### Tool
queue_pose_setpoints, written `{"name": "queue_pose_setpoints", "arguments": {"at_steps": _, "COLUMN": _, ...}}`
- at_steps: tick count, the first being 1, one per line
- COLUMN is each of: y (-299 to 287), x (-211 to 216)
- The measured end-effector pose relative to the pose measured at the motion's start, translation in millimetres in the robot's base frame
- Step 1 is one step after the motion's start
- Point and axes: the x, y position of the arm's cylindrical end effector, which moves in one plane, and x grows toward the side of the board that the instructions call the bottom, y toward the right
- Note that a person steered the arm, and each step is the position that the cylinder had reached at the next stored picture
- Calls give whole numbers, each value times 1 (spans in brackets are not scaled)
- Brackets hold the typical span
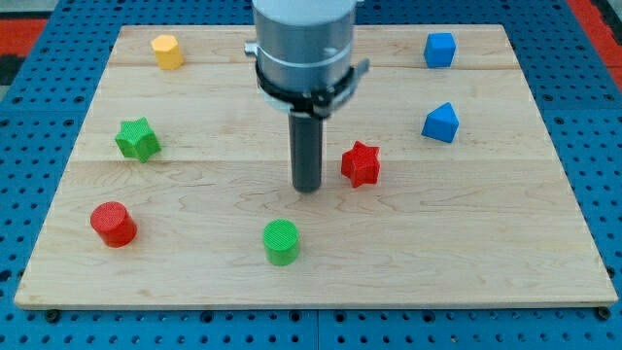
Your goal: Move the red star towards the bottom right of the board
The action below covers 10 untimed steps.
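Standing just to the left of the red star (361,163), my tip (308,188) was placed close beside the block, with a thin strip of bare wood seen between the two, so contact could not be confirmed. No gripper was carried by this arm; only a straight dark rod was fitted, so nothing could be opened, closed or held.

The red star was found a little right of the middle of the surface (194,292), well apart from the near right corner where it was wanted. The step in hand was judged to be the approach, with the push itself not yet begun, or only barely.

A push to the right and toward the near edge was called for. Since my tip was set at the star's left and slightly nearer, a straight shove might have sent the block only rightward; a start from the star's far left side would have been better suited.

The path to the corner was unobstructed. The two blue blocks (440,122) were left farther back on the right, and the green cylinder (282,241) was left near, to the left.
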Motion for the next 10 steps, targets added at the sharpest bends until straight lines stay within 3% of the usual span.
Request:
{"name": "queue_pose_setpoints", "arguments": {"at_steps": 1, "y": 48, "x": -43}}
{"name": "queue_pose_setpoints", "arguments": {"at_steps": 2, "y": 111, "x": 7}}
{"name": "queue_pose_setpoints", "arguments": {"at_steps": 3, "y": 107, "x": 31}}
{"name": "queue_pose_setpoints", "arguments": {"at_steps": 4, "y": 66, "x": -19}}
{"name": "queue_pose_setpoints", "arguments": {"at_steps": 5, "y": 47, "x": 0}}
{"name": "queue_pose_setpoints", "arguments": {"at_steps": 7, "y": 48, "x": 46}}
{"name": "queue_pose_setpoints", "arguments": {"at_steps": 8, "y": 107, "x": 60}}
{"name": "queue_pose_setpoints", "arguments": {"at_steps": 9, "y": 128, "x": 71}}
{"name": "queue_pose_setpoints", "arguments": {"at_steps": 10, "y": 96, "x": 36}}
